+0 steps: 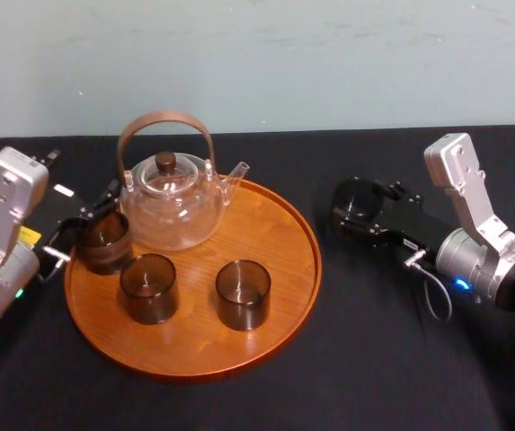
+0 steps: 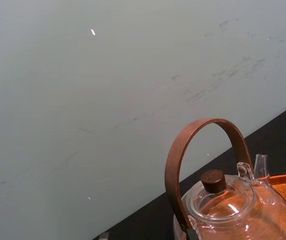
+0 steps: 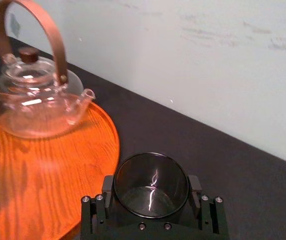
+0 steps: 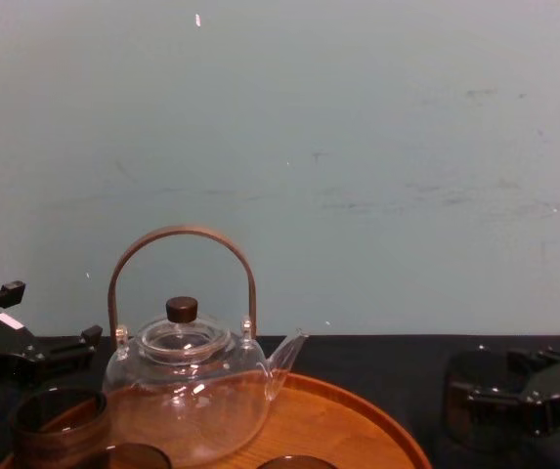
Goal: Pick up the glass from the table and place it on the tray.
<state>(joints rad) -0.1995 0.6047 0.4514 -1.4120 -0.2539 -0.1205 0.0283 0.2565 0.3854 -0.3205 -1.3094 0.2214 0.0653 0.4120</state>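
A dark smoked glass (image 1: 358,199) is off the tray, over the black table to its right, and my right gripper (image 1: 361,208) is shut on it. In the right wrist view the glass (image 3: 151,181) sits upright between the two fingers (image 3: 107,186). Whether it touches the table I cannot tell. The round orange-brown tray (image 1: 279,269) carries three more dark glasses: one at its left rim (image 1: 104,242) and two near the front (image 1: 149,287) (image 1: 242,294). My left gripper (image 1: 84,224) stands open by the left-rim glass, fingers spread wide.
A clear glass teapot (image 1: 172,202) with a brown hoop handle stands at the back of the tray, also seen from the left wrist (image 2: 227,205). The tray's right edge is bare wood. Black cloth covers the table (image 1: 374,359); a pale wall rises behind.
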